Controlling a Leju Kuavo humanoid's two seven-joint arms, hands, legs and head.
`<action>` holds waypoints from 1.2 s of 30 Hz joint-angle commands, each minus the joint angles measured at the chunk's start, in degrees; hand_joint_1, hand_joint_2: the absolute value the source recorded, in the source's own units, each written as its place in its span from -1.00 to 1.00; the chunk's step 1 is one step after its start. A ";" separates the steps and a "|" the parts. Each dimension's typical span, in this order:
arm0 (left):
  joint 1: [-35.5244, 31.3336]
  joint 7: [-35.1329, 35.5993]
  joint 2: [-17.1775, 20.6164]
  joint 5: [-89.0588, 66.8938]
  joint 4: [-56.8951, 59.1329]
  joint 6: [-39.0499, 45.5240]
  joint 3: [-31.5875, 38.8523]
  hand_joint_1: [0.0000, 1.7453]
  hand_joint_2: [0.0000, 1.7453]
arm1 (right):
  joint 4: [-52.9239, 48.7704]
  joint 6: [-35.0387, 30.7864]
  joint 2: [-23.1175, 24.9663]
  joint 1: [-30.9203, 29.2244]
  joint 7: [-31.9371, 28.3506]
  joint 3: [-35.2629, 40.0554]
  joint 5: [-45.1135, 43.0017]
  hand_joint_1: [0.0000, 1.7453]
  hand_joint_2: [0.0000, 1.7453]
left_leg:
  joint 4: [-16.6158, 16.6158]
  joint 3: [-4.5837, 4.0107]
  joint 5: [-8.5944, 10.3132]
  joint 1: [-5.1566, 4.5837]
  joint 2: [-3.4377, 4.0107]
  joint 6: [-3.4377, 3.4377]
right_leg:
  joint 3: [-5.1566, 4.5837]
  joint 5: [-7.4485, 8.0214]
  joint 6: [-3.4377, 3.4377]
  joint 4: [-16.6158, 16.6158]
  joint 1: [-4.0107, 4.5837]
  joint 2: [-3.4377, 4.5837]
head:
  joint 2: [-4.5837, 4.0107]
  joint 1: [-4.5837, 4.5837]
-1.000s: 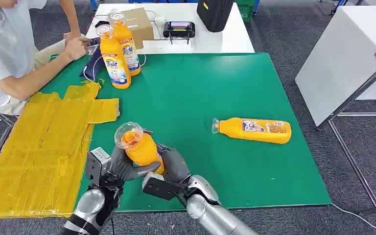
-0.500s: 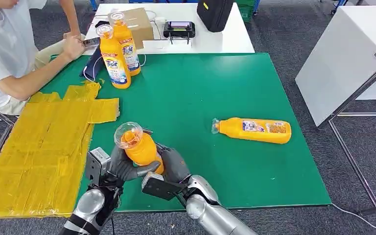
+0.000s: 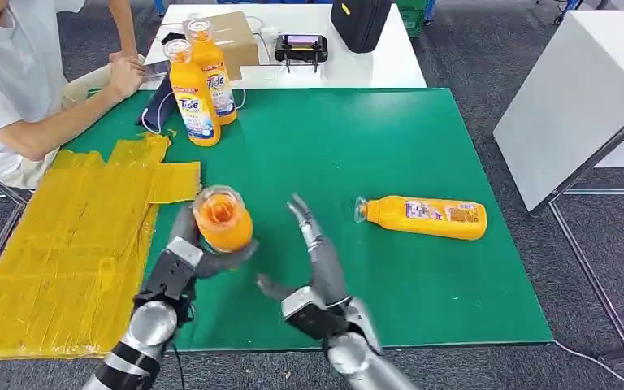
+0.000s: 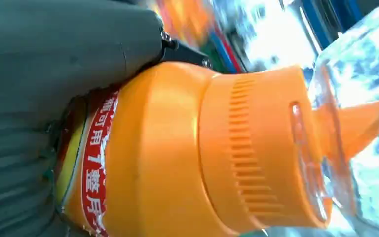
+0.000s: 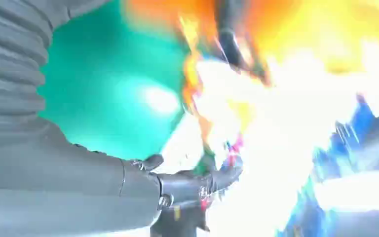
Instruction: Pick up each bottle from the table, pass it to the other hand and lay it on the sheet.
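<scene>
The green surface (image 3: 357,146) carries a crinkled yellow sheet (image 3: 65,252) along its left side. An orange plastic bottle (image 3: 422,218) lies on its side at the right, and two upright orange bottles (image 3: 199,81) stand near the far edge. The left robot hand (image 3: 185,262) grips another orange bottle with a clear cap (image 3: 223,219) above the surface beside the sheet. The right robot hand (image 3: 317,260) has its fingers spread, holding nothing.

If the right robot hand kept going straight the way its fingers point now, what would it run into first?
Probably nothing close. The open right robot hand points away over bare green table mat, between the held orange bottle and the lying orange bottle. Depth is unclear.
</scene>
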 commanded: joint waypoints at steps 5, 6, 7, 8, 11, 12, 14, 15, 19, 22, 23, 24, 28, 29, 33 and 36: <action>-8.88 5.99 2.03 -19.07 9.35 5.14 7.24 1.00 1.00 | -31.55 -0.36 -6.25 8.54 -1.67 -9.24 4.89 -1.00 1.00 | 0.00 0.07 -0.02 0.02 -0.12 -0.05 | 0.06 -0.08 -0.04 -0.01 -0.02 0.10 | 0.00 -0.04; -9.70 7.96 2.56 -24.93 10.65 8.25 6.63 1.00 1.00 | -31.87 -0.98 -6.28 8.58 -1.71 -9.32 4.87 -1.00 1.00 | 0.08 0.25 -0.13 0.08 -0.18 -0.08 | 0.28 -0.18 -0.08 0.01 0.02 0.21 | 0.00 -0.02; -10.34 9.67 2.96 -29.71 11.77 10.41 6.13 1.00 1.00 | -32.06 -1.27 -6.30 8.56 -1.66 -9.37 4.93 -1.00 1.00 | 0.02 0.15 -0.06 0.04 -0.13 -0.06 | 0.15 -0.11 -0.06 -0.01 0.00 0.20 | 0.00 -0.02; -11.66 12.93 2.98 -38.10 14.18 12.32 5.59 1.00 1.00 | -32.63 -2.03 -6.48 8.39 -1.84 -9.37 4.93 -1.00 1.00 | -0.01 0.08 0.00 0.03 -0.06 -0.05 | 0.05 -0.05 -0.04 -0.02 0.00 0.20 | 0.00 0.00; -12.43 13.69 2.72 -40.59 15.79 12.56 5.90 1.00 1.00 | -33.04 -2.05 -6.69 8.12 -1.90 -9.27 4.85 -1.00 1.00 | -0.01 0.09 0.01 0.03 -0.11 -0.06 | 0.05 -0.05 -0.05 -0.02 -0.01 0.15 | 0.00 -0.02; -12.43 13.69 2.72 -40.59 15.79 12.56 5.90 1.00 1.00 | -33.04 -2.05 -6.69 8.12 -1.90 -9.27 4.85 -1.00 1.00 | 0.03 0.22 -0.06 0.07 -0.18 -0.09 | 0.22 -0.13 -0.09 0.00 0.02 0.20 | 0.00 0.00; -12.43 13.69 2.72 -40.59 15.79 12.56 5.90 1.00 1.00 | -33.04 -2.05 -6.69 8.12 -1.90 -9.27 4.85 -1.00 1.00 | 0.00 0.16 -0.04 0.04 -0.06 -0.07 | 0.14 -0.07 -0.06 -0.03 0.00 0.26 | 0.00 -0.04; -12.43 13.69 2.72 -40.59 15.79 12.56 5.90 1.00 1.00 | -33.04 -2.05 -6.69 8.12 -1.90 -9.27 4.85 -1.00 1.00 | 0.02 0.28 -0.10 0.07 -0.10 -0.09 | 0.28 -0.13 -0.09 -0.03 0.02 0.32 | 0.00 -0.02; -19.39 24.91 4.02 -65.10 29.67 9.99 1.69 1.00 1.00 | -34.40 -3.02 -7.08 6.55 -2.27 -9.16 5.00 -1.00 1.00 | 0.01 0.14 -0.01 0.04 -0.13 -0.07 | 0.13 -0.08 -0.05 -0.01 0.01 0.17 | 0.00 -0.02; -26.80 31.46 4.00 -71.73 49.56 4.15 -2.32 1.00 1.00 | -33.95 -1.67 -7.55 3.46 -0.30 -8.35 5.72 -1.00 1.00 | 0.03 0.28 -0.03 0.06 -0.26 -0.10 | 0.29 -0.13 -0.10 0.03 0.00 0.15 | 0.00 -0.04; -27.85 32.90 4.84 -71.69 54.08 4.10 -4.74 1.00 1.00 | -33.31 -1.33 -7.90 2.59 0.61 -8.01 6.43 -1.00 1.00 | -0.01 0.23 0.02 0.04 -0.16 -0.08 | 0.22 -0.06 -0.07 -0.01 -0.01 0.17 | 0.00 -0.02; -28.04 33.03 5.22 -71.71 57.49 4.62 -4.38 1.00 1.00 | -32.60 -1.16 -8.13 1.97 0.93 -7.81 6.73 -1.00 1.00 | -0.02 0.38 0.00 0.05 -0.18 -0.11 | 0.37 -0.09 -0.11 -0.01 -0.02 0.26 | 0.00 -0.04; -26.34 31.62 6.69 -69.89 63.57 0.43 -3.27 1.00 1.00 | -30.30 -0.77 -9.17 0.59 1.27 -6.62 8.11 -1.00 1.00 | -0.06 0.33 0.00 0.03 0.28 -0.12 | 0.22 0.07 -0.13 -0.04 -0.01 0.58 | 0.00 -0.02; -25.50 31.44 6.86 -69.37 64.06 0.16 -2.59 1.00 1.00 | -29.87 -0.71 -9.39 0.55 1.33 -6.42 8.36 -1.00 1.00 | -0.04 0.52 -0.10 0.08 0.48 -0.17 | 0.33 0.08 -0.28 -0.04 0.02 0.84 | 0.00 -0.04; -23.52 29.82 6.19 -66.88 64.72 -1.01 0.06 1.00 1.00 | -28.99 -1.11 -9.91 0.78 1.69 -6.55 8.83 -1.00 1.00 | -0.11 0.42 -0.05 0.04 0.56 -0.15 | 0.26 0.10 -0.23 -0.07 0.01 0.79 | 0.00 -0.11; -23.76 29.97 5.89 -66.93 64.67 -1.37 0.06 1.00 1.00 | -28.94 -1.20 -9.94 0.79 1.68 -6.64 8.84 -1.00 1.00 | -0.15 0.57 0.00 0.03 0.31 -0.15 | 0.52 0.03 -0.24 -0.08 -0.01 0.61 | 0.00 -0.11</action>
